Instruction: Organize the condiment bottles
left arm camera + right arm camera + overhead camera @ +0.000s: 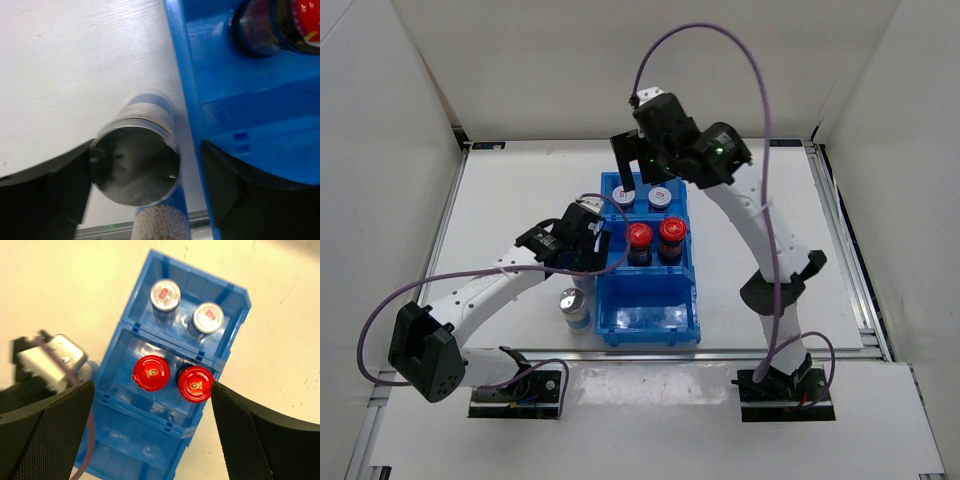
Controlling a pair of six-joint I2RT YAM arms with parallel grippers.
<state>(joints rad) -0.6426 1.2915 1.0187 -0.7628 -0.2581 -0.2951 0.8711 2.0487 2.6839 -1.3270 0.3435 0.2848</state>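
Blue plastic three-compartment bin (pixel 650 338) sits mid-table on the white tabletop (pixel 520 190), long axis running near to far.

Far compartment: two short bottles with red-marked grey lids, one (pixel 165 293) beside the other (pixel 207 317), both upright.
Middle compartment: two dark bottles with red caps, one (pixel 151 373) beside the other (pixel 195 384), both upright.

The two taller bottles with shiny silver caps are outside the bin, on the tabletop just beside its left wall. The farther silver-capped bottle (pixel 135 165) stands between the fingers of the left gripper (pixel 147 145). The nearer silver-capped bottle (pixel 574 303) stands free, just near-left of it, level with the near compartment.

Left gripper: jaws apart, straddling the farther bottle's cap and the bin's left wall. Left finger (pixel 50 195) is right at the cap's rim; can't tell whether it touches. Right finger (pixel 250 195) is on the bin side of the wall, with a visible gap to the cap. Not clamped.

Right gripper (pixel 152 387): above the far half of the bin, pointing down, jaws wide apart, holding nothing. Its wrist view looks down on both the grey-lid pair and the red-cap pair.
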